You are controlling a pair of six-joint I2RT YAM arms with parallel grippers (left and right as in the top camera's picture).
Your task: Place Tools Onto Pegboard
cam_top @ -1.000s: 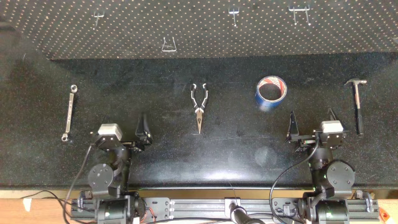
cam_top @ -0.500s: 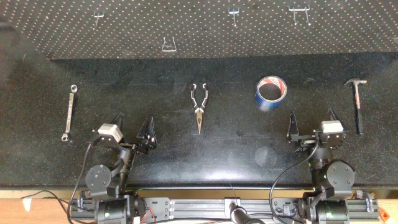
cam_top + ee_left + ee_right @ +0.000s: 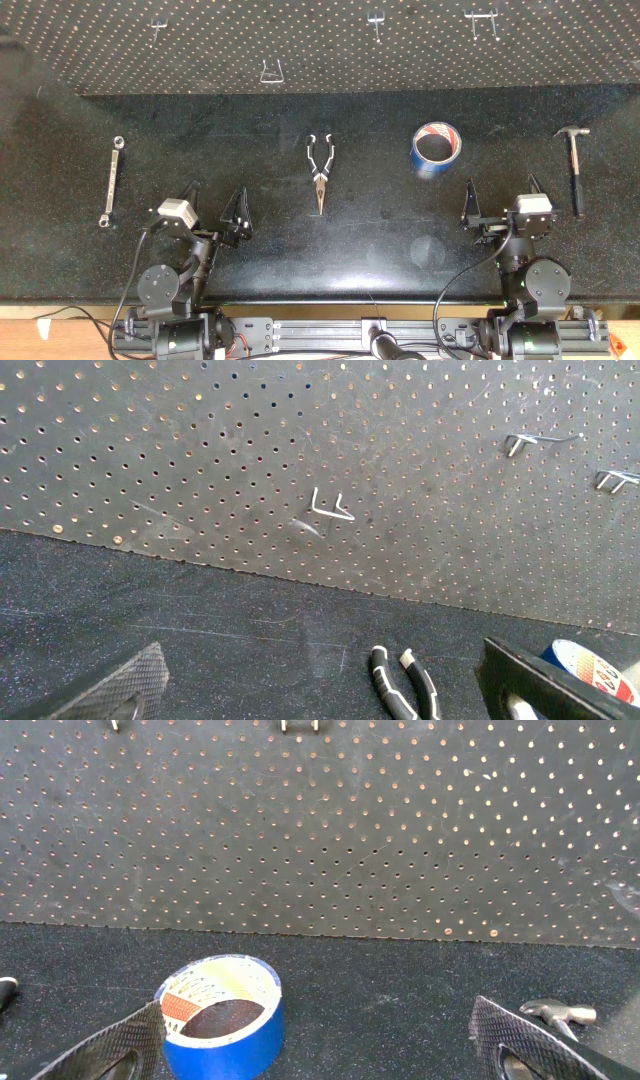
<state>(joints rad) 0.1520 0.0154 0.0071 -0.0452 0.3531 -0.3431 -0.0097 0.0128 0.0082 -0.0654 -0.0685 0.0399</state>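
Our open left gripper (image 3: 214,207), the nearer one, sits left of the pliers (image 3: 320,172), whose handles face the pegboard (image 3: 320,45).

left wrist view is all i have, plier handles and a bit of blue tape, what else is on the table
Observer: A wrench lies at the far left, beyond the left gripper.
Operator: and past the tape
Observer: A hammer lies at the far right, head toward the pegboard.
Operator: right arm holding anything
Observer: No, the right gripper is open and empty.
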